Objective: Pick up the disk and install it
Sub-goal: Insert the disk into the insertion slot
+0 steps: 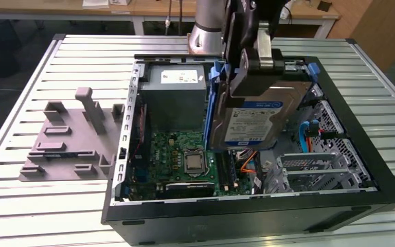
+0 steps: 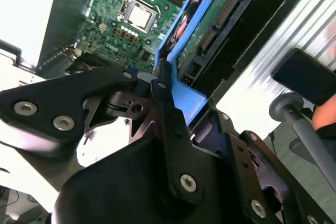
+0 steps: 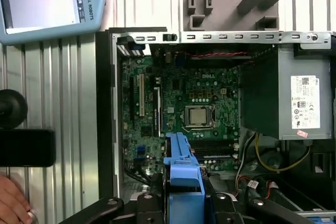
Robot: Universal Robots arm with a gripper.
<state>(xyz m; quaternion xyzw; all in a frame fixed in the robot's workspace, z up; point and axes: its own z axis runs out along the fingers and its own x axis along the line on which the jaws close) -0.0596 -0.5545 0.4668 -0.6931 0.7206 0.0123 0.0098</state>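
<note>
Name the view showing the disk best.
The exterior view: the disk shows its labelled face, tilted over the case. The second wrist view shows its carrier and circuit-board side; the first wrist view, its carrier's end.

We count one slatted silver metal table (image 1: 39, 211), bearing one open black metal computer case (image 1: 252, 218) and one grey plastic fixture block (image 1: 67, 146). Inside the case we count one green motherboard (image 1: 173, 152), one square silver processor (image 1: 193, 162) and one grey metal power supply box (image 1: 173, 98). There is one blue-framed silver-grey metal disk (image 1: 259, 123), one black gripper (image 1: 250, 88), and, in the first wrist view, one pale-blue-framed tablet screen (image 3: 42, 9) and one person's hand (image 3: 13, 203).
</note>
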